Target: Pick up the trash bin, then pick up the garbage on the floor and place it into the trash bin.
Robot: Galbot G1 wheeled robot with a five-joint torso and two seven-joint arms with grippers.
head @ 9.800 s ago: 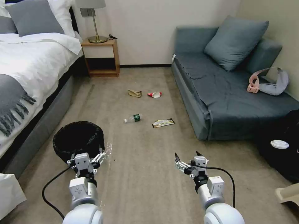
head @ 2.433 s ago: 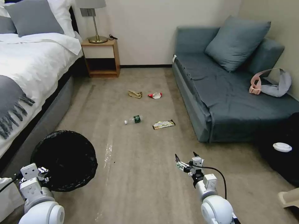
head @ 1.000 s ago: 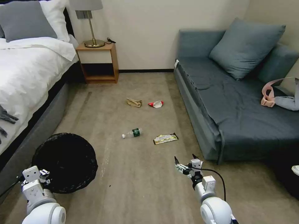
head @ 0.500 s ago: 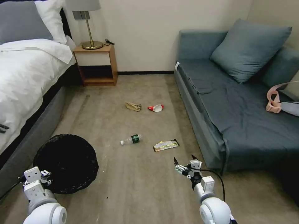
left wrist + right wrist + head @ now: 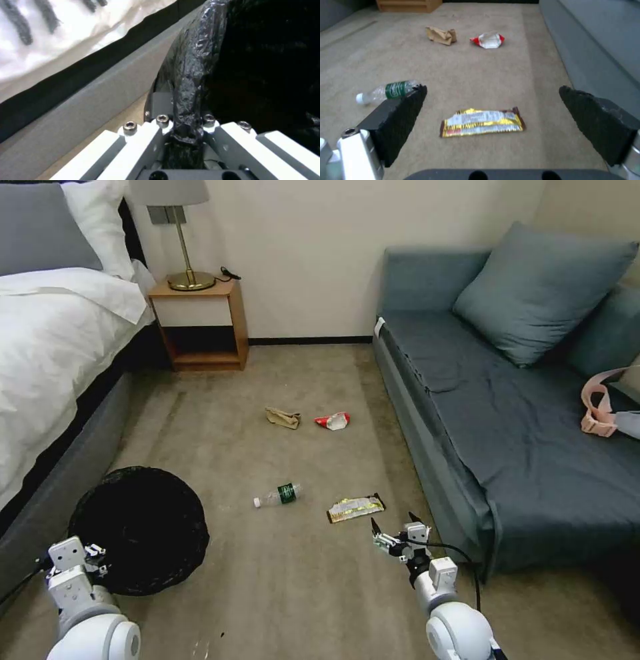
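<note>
Holding the round bin lined with crinkled black plastic (image 5: 139, 527) by its rim, left gripper (image 5: 182, 136) clenched on the bag-wrapped edge beside the bed.
Right of the bin, the black-and-yellow foil snack wrapper (image 5: 482, 122) lies flat before the spread right gripper (image 5: 493, 117); probably light, slippery, best pinched across its width.

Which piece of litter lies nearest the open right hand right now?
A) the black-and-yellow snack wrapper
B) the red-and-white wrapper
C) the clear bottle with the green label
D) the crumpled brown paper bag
A: the black-and-yellow snack wrapper lies on the carpet just ahead of the right hand, and in the right wrist view it sits between the spread fingers, with the other pieces farther off.
</note>
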